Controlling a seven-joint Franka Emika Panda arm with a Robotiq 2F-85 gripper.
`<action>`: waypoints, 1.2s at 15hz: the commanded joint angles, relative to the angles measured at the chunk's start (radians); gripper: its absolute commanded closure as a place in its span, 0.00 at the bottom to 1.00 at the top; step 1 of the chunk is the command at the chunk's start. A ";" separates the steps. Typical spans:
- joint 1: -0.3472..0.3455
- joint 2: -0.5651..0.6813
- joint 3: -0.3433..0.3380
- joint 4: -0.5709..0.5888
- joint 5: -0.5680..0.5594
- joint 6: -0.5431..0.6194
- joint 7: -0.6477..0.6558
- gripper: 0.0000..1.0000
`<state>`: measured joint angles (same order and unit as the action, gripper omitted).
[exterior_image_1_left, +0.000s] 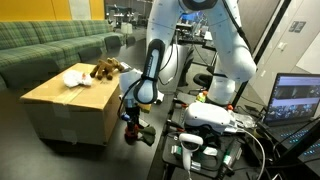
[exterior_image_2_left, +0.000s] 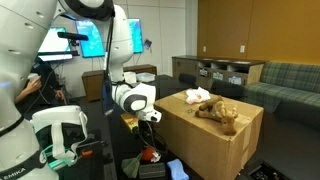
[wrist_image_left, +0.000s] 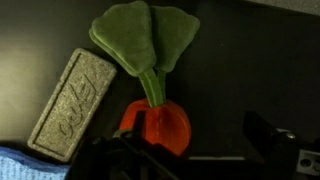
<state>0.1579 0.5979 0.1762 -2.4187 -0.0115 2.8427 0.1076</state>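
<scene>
The plush carrot (wrist_image_left: 158, 122) lies on the dark surface (wrist_image_left: 255, 70) under your gripper (exterior_image_2_left: 151, 120), green leaves pointing away, a grey block (wrist_image_left: 70, 105) just beside it. The jaws stand apart and empty; centre them over the orange body, clear of that block.

The toy carrot (wrist_image_left: 160, 128) looks like soft, matt felt: an orange body with green cloth leaves (wrist_image_left: 145, 35). The grey block (wrist_image_left: 70, 100) is rough and speckled, like a sponge. The cardboard box (exterior_image_1_left: 70, 100) is plain, matt brown.
</scene>
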 joint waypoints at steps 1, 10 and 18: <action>-0.008 0.020 0.022 -0.015 0.021 0.097 -0.042 0.00; 0.116 0.078 -0.114 0.008 -0.023 0.210 -0.011 0.00; 0.214 0.122 -0.208 0.050 -0.026 0.202 0.003 0.49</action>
<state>0.3328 0.6883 0.0057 -2.3971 -0.0217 3.0262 0.0902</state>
